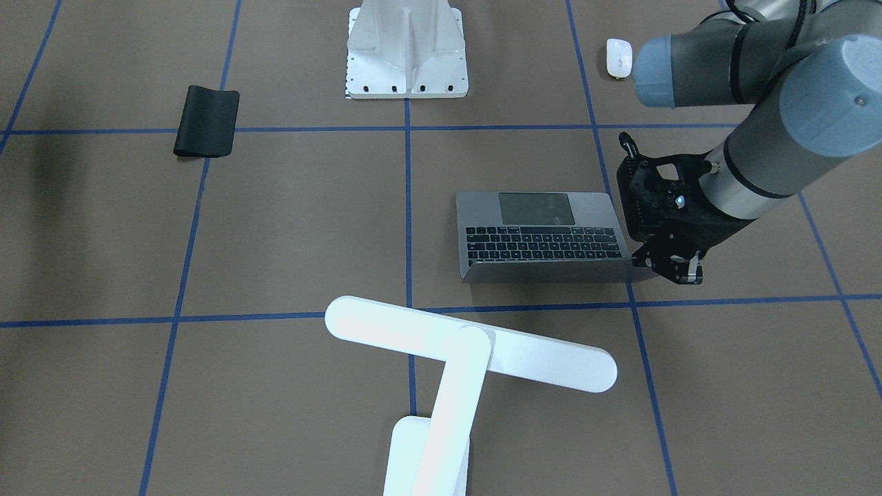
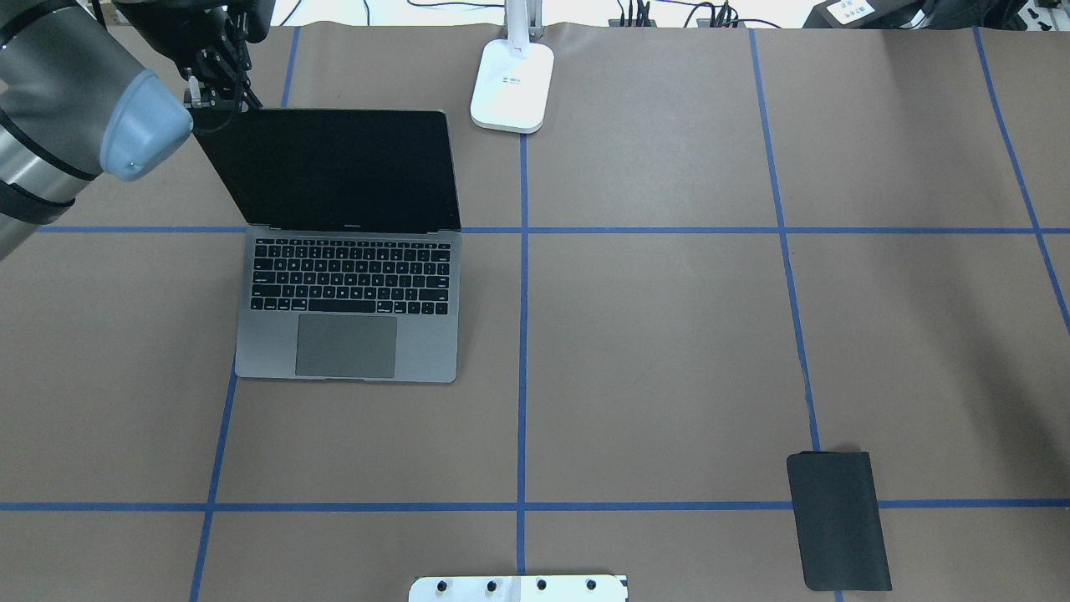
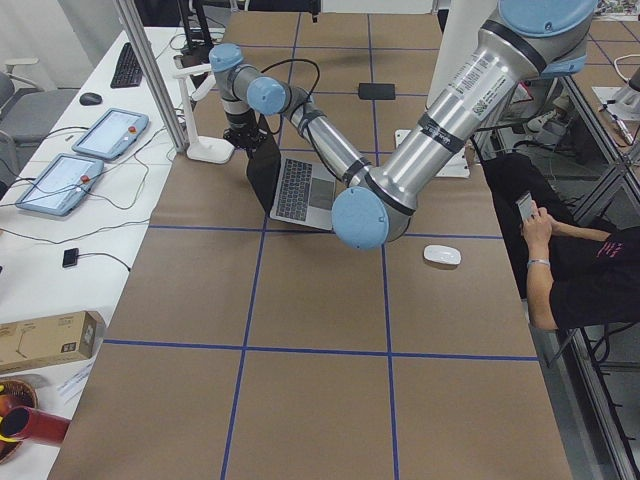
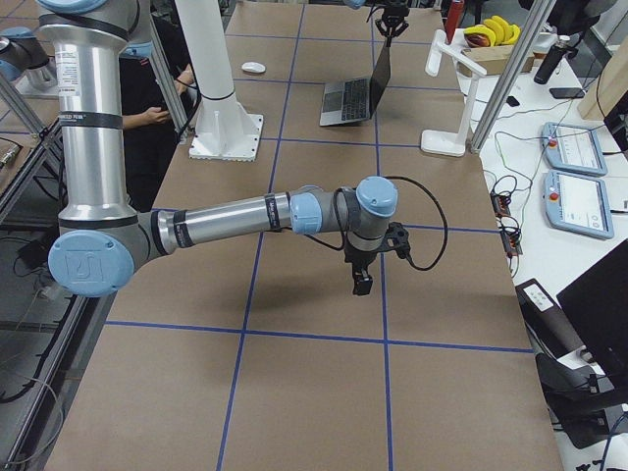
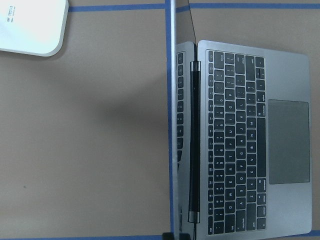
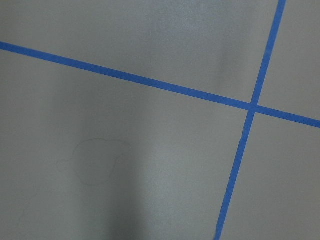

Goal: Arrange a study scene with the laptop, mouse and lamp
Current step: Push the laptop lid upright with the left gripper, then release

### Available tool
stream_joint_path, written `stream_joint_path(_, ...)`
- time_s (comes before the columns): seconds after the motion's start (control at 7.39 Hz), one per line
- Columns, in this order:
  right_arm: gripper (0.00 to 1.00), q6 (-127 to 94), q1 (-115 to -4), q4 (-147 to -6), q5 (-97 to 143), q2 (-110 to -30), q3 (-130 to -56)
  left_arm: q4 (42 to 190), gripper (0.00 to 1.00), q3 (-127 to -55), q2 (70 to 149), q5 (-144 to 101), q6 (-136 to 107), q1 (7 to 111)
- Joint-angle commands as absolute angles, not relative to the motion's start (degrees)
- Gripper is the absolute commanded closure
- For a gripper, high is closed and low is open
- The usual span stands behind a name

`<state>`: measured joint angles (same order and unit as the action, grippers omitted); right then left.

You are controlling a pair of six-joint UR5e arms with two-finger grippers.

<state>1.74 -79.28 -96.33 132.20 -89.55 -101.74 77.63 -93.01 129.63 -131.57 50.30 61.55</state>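
Left fingers [image 1: 689,270] clamp the laptop's [image 1: 544,238] lid corner; right fingers [image 4: 361,283] hang far off, state untellable.

The laptop [image 2: 347,301] is open and its screen stands up like a wall. A hand coming at the keys from the far side would bump into it. The left gripper [image 1: 679,270] pinches the screen's top corner, and its big arm hangs over that end of the table [image 2: 652,351]. Just past the screen stands the lamp [image 1: 475,348] with its long head sticking out, so that spot is tight. The white pedestal [image 1: 406,52] blocks the middle of the robot's edge. The mouse [image 1: 619,57] and the black mouse pad [image 2: 838,518] lie low and flat. Between laptop and pad the table is wide and bare, with lots of room. At the far right end the right arm [image 4: 235,221] reaches low across.
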Motion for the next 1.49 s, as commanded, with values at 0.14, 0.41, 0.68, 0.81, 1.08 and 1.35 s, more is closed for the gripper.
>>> stream_joint_path(0.14,0.0,1.8,-79.3,-96.2,131.9,-88.7,-101.3,87.0,1.0,-87.5,130.5,-130.4,46.6,61.5)
stream_joint_path(0.41,0.0,1.8,-79.3,-96.2,131.8,-88.7,-101.3,87.2,1.0,-87.5,130.5,-130.4,46.4,61.3)
stream_joint_path(0.68,0.0,1.8,-79.3,-96.2,131.7,-88.7,-101.1,87.2,1.0,-87.5,129.9,-130.4,46.4,61.2)
stream_joint_path(0.81,0.0,1.8,-79.3,-96.2,131.7,-88.7,-101.1,87.2,1.0,-87.5,130.0,-130.4,46.4,61.1)
stream_joint_path(1.08,0.0,1.7,-79.3,-96.2,131.7,-88.7,-100.9,87.2,0.9,-87.5,130.0,-130.4,46.5,61.0)
stream_joint_path(1.35,0.0,1.7,-79.3,-96.2,131.8,-88.7,-100.9,88.3,0.34,-87.9,129.9,-130.5,46.5,61.1)
